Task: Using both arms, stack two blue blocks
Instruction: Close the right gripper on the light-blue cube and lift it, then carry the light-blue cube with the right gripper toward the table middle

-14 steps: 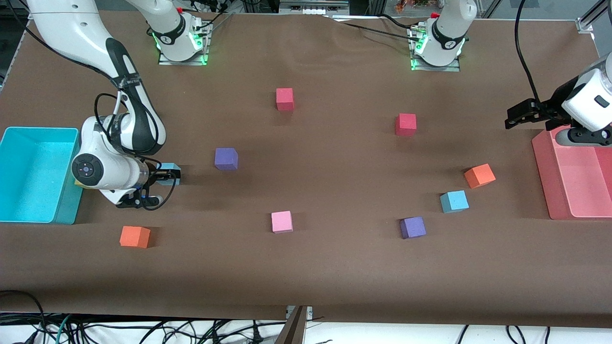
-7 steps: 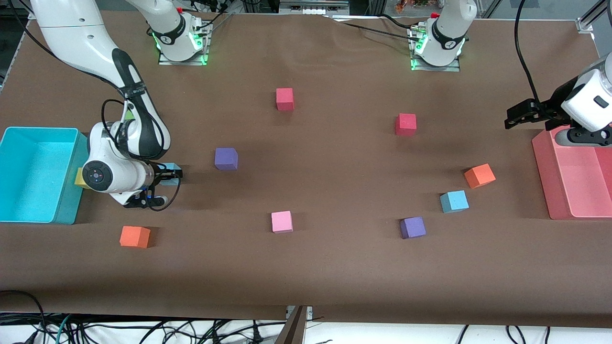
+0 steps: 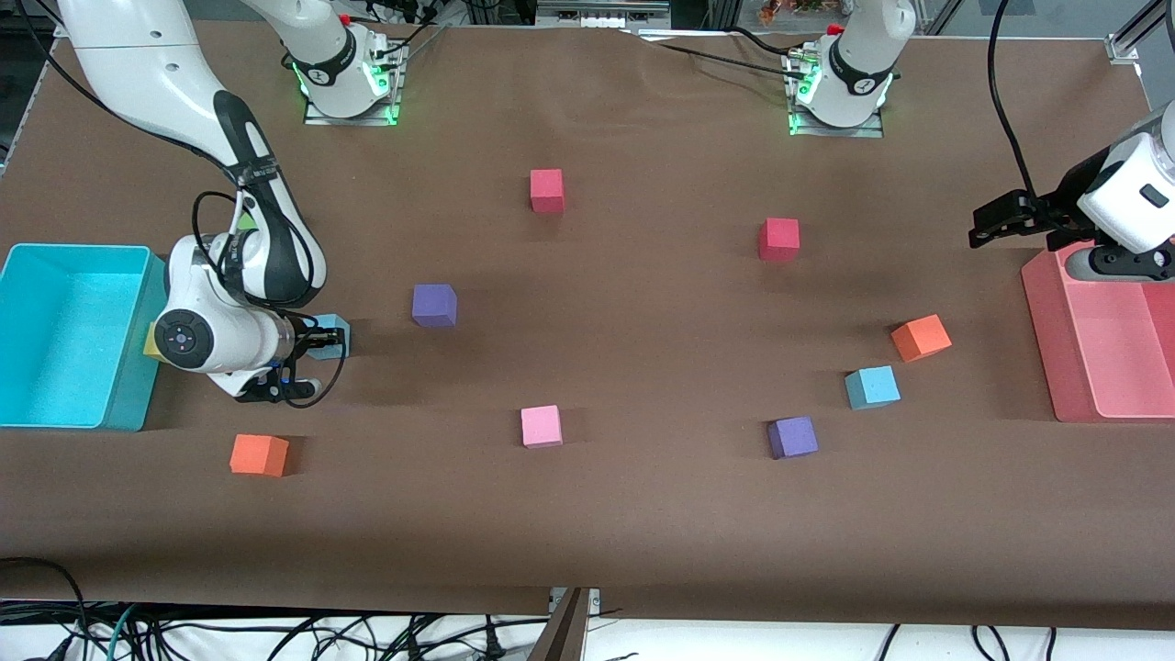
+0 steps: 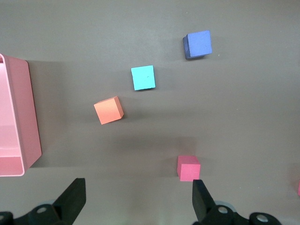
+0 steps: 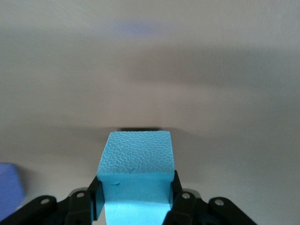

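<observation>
1. Right gripper [image 5: 135, 197]: low at the table by the turquoise bin [image 3: 55, 404]. Fingers [image 5: 99, 197] pressed on two opposite sides of the first blue block [image 5: 136, 171], one per side; block sits squarely between them, reaching out past the tips.
2. First blue block, front view [image 3: 328, 332]: at the right arm's end of the table, a purple block [image 3: 434, 305] beside it toward the middle.
3. Second blue block [image 3: 872, 386]: on the table at the left arm's end, well apart from the first, between an orange block [image 3: 921, 337] and another purple block [image 3: 793, 437].
4. Left gripper [image 4: 136, 206]: over the pink tray [image 3: 1097, 344], fingers spread wide, empty, waiting. This arm is the nearer to the second block.
5. Judgement: the carry runs the table's length toward the left arm's end.
</observation>
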### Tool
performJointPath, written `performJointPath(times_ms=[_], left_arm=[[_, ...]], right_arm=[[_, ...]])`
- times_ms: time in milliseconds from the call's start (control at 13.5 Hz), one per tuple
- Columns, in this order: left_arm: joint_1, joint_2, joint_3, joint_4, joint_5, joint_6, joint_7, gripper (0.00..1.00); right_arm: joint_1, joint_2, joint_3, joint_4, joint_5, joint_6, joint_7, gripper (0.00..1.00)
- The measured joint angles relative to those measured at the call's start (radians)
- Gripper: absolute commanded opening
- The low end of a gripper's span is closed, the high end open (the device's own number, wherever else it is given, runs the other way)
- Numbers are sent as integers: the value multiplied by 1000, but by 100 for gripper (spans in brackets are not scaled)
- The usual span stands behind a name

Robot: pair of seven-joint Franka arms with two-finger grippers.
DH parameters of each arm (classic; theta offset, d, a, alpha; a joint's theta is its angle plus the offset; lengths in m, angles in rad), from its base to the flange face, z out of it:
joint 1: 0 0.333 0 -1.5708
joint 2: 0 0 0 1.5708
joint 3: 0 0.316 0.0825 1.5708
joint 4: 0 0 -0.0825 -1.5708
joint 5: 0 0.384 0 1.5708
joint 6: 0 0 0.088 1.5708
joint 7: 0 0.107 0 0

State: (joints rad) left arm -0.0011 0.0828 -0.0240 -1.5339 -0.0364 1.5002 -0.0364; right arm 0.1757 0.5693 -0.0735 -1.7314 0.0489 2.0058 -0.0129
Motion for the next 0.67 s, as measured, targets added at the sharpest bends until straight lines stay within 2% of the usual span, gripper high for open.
performJointPath(times_ms=[296, 667], left_arm=[[0, 0, 0, 0, 0, 0, 0, 100], [1, 0, 3, -6, 0, 0, 0, 100]], right_arm=[[95, -9, 4, 205, 2, -208, 93, 0], [300, 16, 20, 311, 32, -236, 305, 0]])
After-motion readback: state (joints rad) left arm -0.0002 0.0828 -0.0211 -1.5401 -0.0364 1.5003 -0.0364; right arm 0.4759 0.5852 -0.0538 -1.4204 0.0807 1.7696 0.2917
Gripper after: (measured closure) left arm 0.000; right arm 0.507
